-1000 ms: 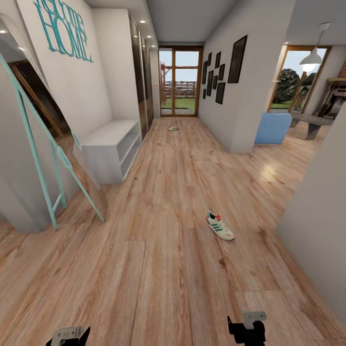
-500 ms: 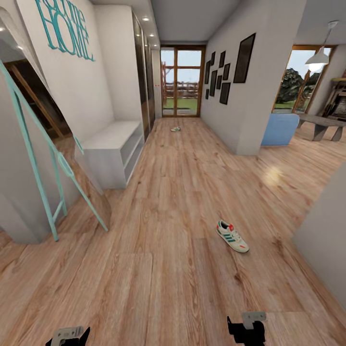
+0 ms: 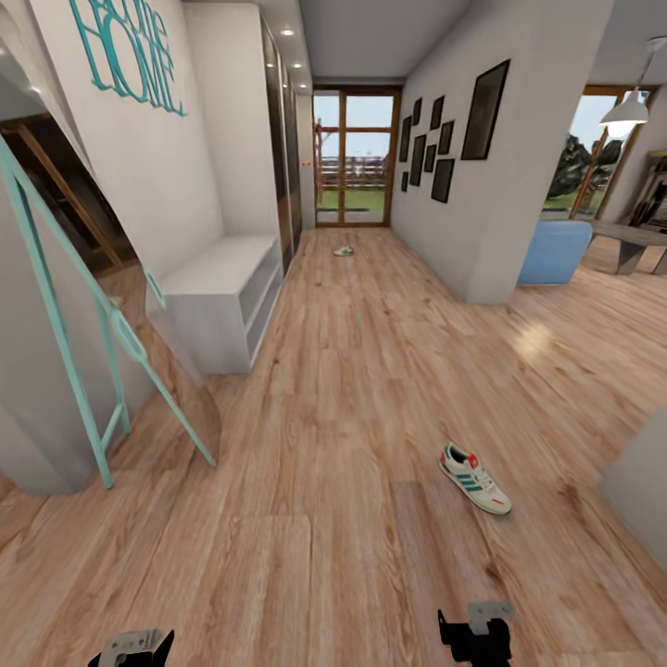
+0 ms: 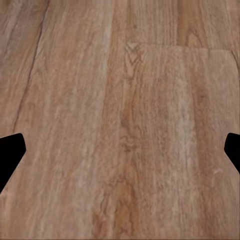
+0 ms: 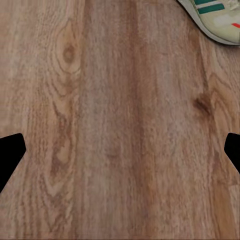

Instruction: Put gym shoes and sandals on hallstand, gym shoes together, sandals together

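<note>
Sneaker (image 3: 474, 478), white with green stripes, lies on the wood floor (image 3: 333, 417) near the robot, to the right and just ahead of the right gripper (image 3: 474, 639); its edge also shows in the right wrist view (image 5: 212, 20). A second small shoe (image 3: 344, 250), probably its mate, lies far down the corridor. The white shoe rack (image 3: 222, 296) stands at the left wall beyond a teal-framed mirror (image 3: 83, 352). Both grippers, left (image 3: 130, 648) included, hang spread wide over bare planks, fingers (image 4: 10, 155) released.

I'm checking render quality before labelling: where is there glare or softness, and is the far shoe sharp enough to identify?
Head view: a bright glare patch on the corridor floor at right; walls bow from wide-angle distortion; the far shoe is too small to identify, the near gym shoe crisp. Right wrist view: the gym shoe is cropped and soft. Left wrist view: evenly lit planks, slightly blurred.
</note>
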